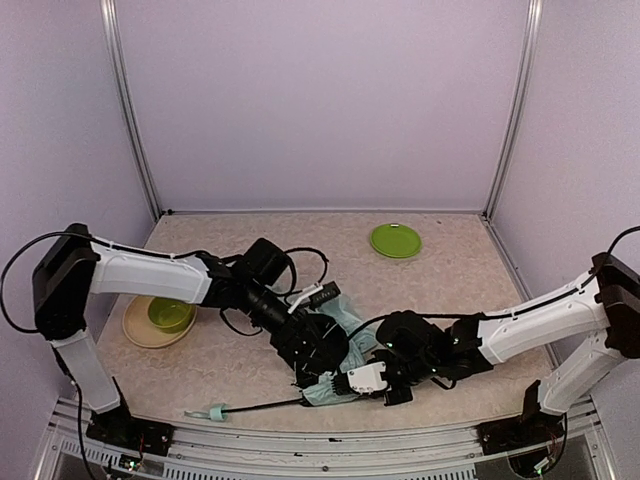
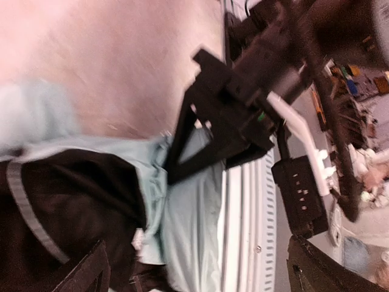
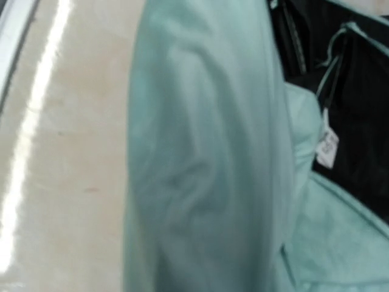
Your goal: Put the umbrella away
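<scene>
1. umbrella [image 1: 347,322]: lies on the counter [image 1: 450,290], in the near middle, between my two arms. the pale mint fabric is crumpled in a loose heap, with black lining showing in the folds. the thin black shaft [image 1: 265,405] runs out of the heap to the left along the near edge. it ends in the small mint handle [image 1: 215,411], which rests on the counter apart from both claws.

2. left claw [image 1: 322,362]: sits over the far-left part of the heap. in the left wrist view my two fingers [image 2: 88,277] stand wide apart at the bottom of the frame, with lining and mint fabric between them. state: released, gripping nothing.

3. right claw [image 1: 352,385]: pressed in at the near-right edge of the heap, against the fabric. the right wrist view is filled by blurred mint cloth and shows no finger. state: i cannot tell whether it is clenched on the fabric or only touching it.

4. other items: a green plate [image 1: 395,240] lies at the far right of the counter. a tan plate [image 1: 135,330] carrying a green bowl [image 1: 170,313] lies at the left, under my left arm. both are well apart from the umbrella.
</scene>
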Controlling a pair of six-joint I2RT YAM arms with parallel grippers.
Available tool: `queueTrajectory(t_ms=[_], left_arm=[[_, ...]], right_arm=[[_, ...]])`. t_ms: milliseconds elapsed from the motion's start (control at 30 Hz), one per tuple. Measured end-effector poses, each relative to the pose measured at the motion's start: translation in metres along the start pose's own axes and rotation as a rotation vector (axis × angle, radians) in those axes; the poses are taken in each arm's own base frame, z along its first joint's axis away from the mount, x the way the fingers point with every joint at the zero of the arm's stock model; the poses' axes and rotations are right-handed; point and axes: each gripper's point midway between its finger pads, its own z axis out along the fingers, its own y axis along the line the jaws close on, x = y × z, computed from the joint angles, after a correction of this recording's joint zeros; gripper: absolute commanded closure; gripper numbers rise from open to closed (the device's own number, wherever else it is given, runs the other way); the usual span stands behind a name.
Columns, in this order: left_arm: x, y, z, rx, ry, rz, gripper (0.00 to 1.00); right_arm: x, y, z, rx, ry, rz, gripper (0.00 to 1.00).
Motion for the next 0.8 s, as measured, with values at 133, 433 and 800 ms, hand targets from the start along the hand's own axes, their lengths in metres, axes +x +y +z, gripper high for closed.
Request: queueTrajectory(t_ms=[133,433,800], left_arm=[[-0.031,-0.005,-0.06,-0.154,-0.208,0.145,0.01],[-0.017,-0.055,-0.106,-0.361,-0.405,0.5,0.01],[0.036,-0.043,-0.015,-0.502,0.008,0.806,0.01]], right_arm=[[-0.005,0.005,0.003,-0.083,0.006,0.058,1.0],[-0.021,-0.014,0.021,-0.375,-0.005,0.394,0.94],[-0.038,-0.024,0.02,-0.722,-0.143,0.731,0.94]])
